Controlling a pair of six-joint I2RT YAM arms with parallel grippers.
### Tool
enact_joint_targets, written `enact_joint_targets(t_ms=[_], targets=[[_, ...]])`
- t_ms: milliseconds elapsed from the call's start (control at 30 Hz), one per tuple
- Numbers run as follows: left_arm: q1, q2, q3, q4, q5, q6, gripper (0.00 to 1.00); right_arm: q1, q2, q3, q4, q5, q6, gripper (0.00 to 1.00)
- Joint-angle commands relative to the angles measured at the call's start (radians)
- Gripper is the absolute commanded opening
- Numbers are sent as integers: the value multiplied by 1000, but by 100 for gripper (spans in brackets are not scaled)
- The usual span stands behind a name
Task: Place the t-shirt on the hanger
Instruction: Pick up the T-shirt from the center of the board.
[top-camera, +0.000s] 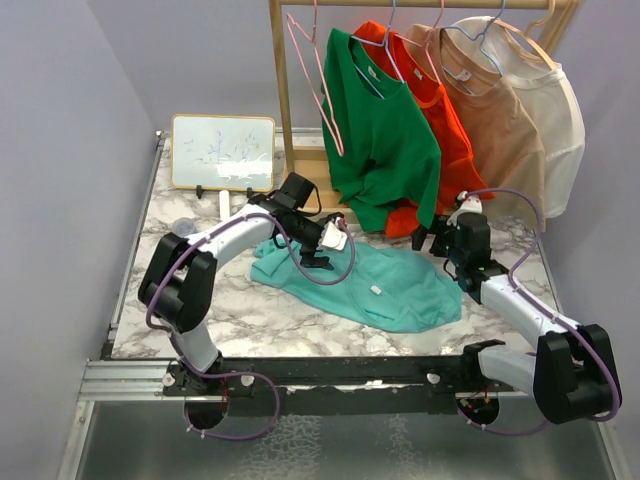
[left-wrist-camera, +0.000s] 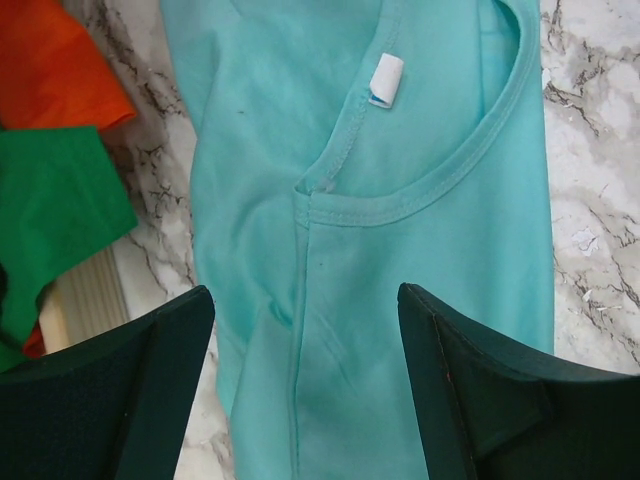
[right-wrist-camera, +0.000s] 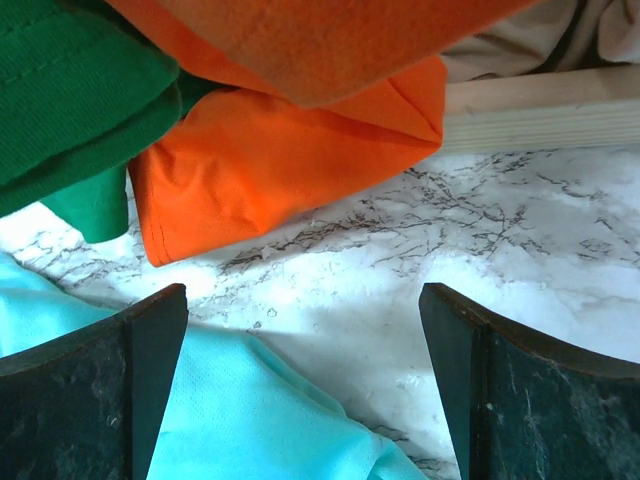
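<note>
Left claw (left-wrist-camera: 303, 300): spread wide over t-shirt (left-wrist-camera: 400, 250) collar
Right claw (right-wrist-camera: 302, 295): spread wide, above surface (right-wrist-camera: 500, 240)
Hanger (top-camera: 318, 95): hung on rack (top-camera: 283, 90)

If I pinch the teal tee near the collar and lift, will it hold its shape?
Probably not: the t-shirt lies creased and flat, so it should hang limp. Its collar is double-stitched and looks thicker, so it is likely the firmer bite for the open left end effector. The cloth looks thin, so it is probably light.
</note>
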Motion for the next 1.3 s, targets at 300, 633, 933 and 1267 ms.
enact_joint_targets(t_ms=[300, 633, 933, 1267], targets=[[-44, 144, 82, -117, 36, 61, 71, -3, -80, -4, -91, -55, 7, 100], [-46, 210, 125, -55, 32, -9, 67, -3, -73, 4, -100, -55, 12, 100], [-46, 225, 152, -123, 52, -7, 42, -3, -49, 9, -92, -57, -2, 100], [-46, 232, 156, -154, 58, -7, 10, -3, -21, 15, -86, -65, -3, 99]])
